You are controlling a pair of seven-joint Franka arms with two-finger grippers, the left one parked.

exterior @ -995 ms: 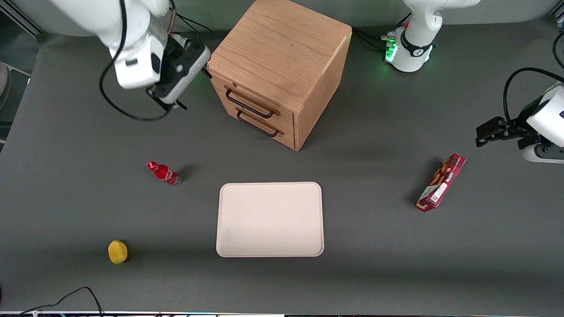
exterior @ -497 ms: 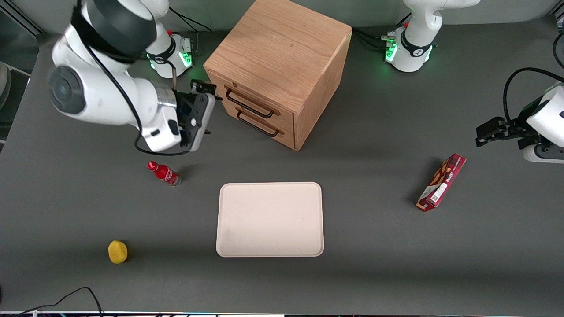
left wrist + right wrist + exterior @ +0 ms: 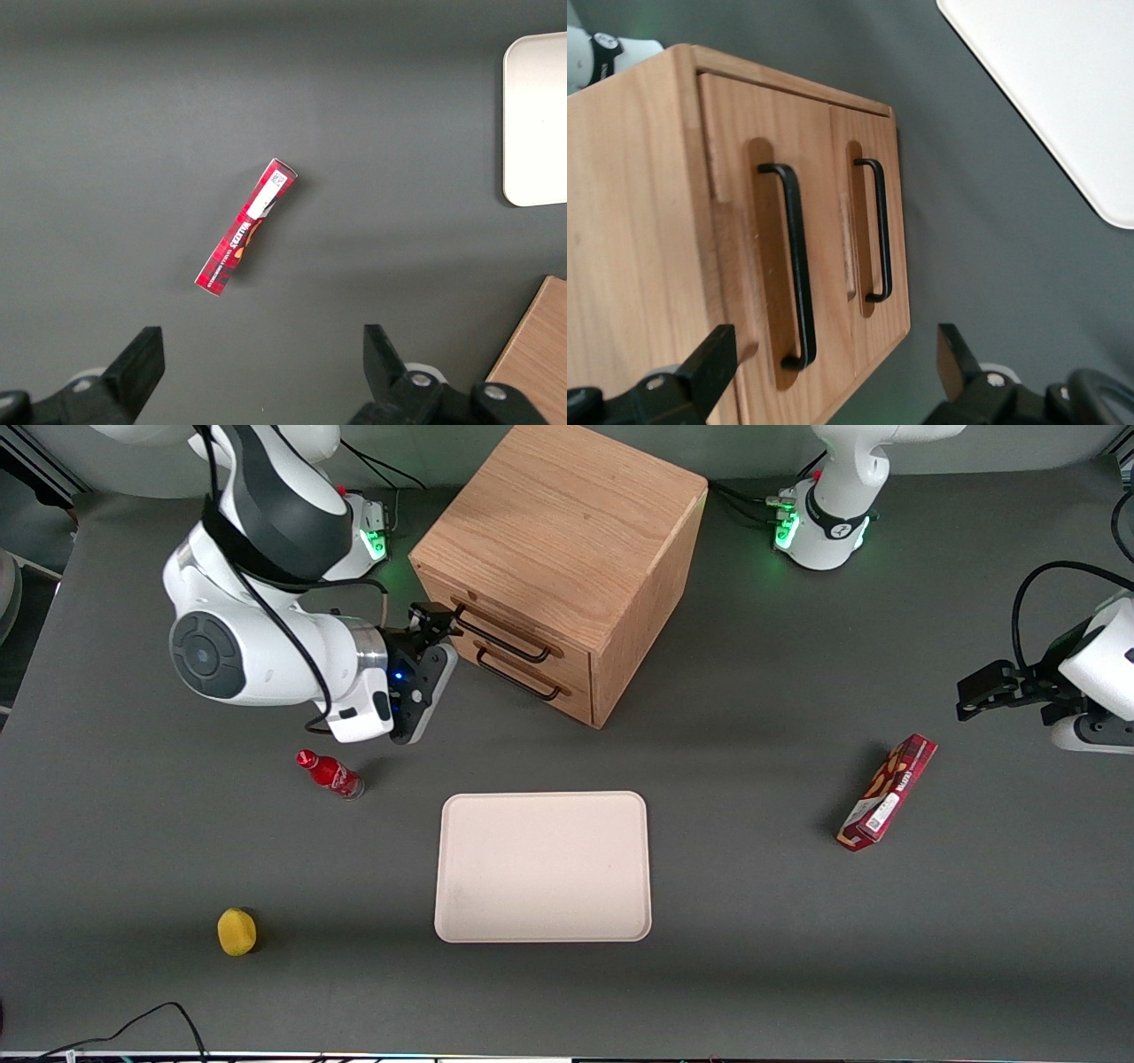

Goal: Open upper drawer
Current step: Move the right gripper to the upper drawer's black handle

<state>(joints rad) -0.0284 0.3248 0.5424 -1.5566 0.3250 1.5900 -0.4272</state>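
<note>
Your gripper [image 3: 436, 622] hangs in front of the cabinet [image 3: 558, 522], fingers [image 3: 709, 367] spread wide, holding nothing, just short of the handle [image 3: 796, 266] of the upper drawer [image 3: 509, 631]. You see the drawer fully closed, above the lower drawer [image 3: 530, 676].

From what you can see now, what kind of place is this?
Probably a robot lab bench: a grey table with a cabinet, a tray and a snack box, and the hand, open, at the upper drawer.
</note>
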